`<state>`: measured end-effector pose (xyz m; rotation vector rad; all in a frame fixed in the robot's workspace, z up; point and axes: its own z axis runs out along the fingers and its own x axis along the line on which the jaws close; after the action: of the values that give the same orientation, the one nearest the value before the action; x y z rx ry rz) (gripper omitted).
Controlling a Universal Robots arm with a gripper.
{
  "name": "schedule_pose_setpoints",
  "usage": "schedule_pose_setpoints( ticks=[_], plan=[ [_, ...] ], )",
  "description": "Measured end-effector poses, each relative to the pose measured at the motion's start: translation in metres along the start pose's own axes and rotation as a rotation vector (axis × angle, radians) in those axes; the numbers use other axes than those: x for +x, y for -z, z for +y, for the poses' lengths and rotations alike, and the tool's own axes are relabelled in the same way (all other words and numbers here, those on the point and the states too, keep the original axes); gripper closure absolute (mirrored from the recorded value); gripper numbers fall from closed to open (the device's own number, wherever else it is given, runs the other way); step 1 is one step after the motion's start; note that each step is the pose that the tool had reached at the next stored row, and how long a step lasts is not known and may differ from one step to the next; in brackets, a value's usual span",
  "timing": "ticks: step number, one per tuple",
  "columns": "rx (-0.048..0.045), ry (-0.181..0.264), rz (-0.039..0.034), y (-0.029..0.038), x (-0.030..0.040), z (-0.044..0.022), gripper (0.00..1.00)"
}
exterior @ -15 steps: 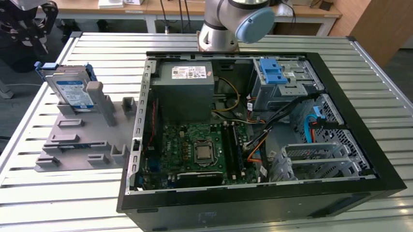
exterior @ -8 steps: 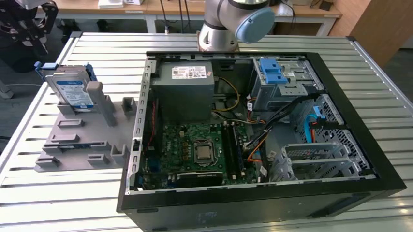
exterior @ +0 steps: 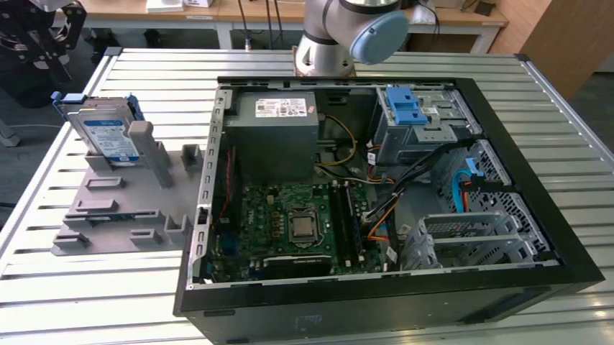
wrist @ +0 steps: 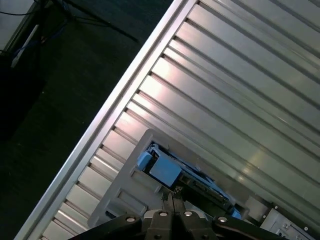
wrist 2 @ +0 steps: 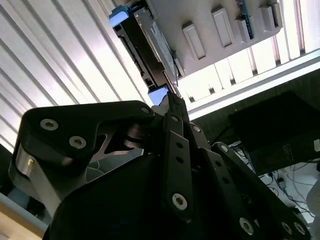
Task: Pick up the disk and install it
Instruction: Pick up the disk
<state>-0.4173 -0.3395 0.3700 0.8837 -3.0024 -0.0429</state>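
Observation:
The disk (exterior: 106, 135) is a silver-grey drive with a white-and-blue label and blue side rails. It stands on edge in a grey slotted holder (exterior: 120, 205) on the table, at the exterior view's left. My black gripper (exterior: 50, 61) hangs above and behind the disk, apart from it. In both wrist views the disk (wrist 2: 147, 47) (wrist: 186, 176) lies just past my fingertips. My gripper (wrist: 173, 194) is shut, its fingers pressed together with nothing between them, and it appears edge-on in the second wrist view (wrist 2: 173, 102).
An open black computer case (exterior: 537, 208) lies on the slatted metal table (exterior: 86, 302). It holds a grey power-supply box (exterior: 278, 118), a green motherboard (exterior: 292, 223), a blue latch (exterior: 405, 108) on the drive cage and loose cables. The arm's base (exterior: 331, 43) stands behind the case.

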Motion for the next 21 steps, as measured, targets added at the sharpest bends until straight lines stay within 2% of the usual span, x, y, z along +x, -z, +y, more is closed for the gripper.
schedule_pose_setpoints(
  ticks=[21],
  plan=[
    [0.0007,0.191,0.0056,-0.0001,0.0000,0.0000,0.89]
  ],
)
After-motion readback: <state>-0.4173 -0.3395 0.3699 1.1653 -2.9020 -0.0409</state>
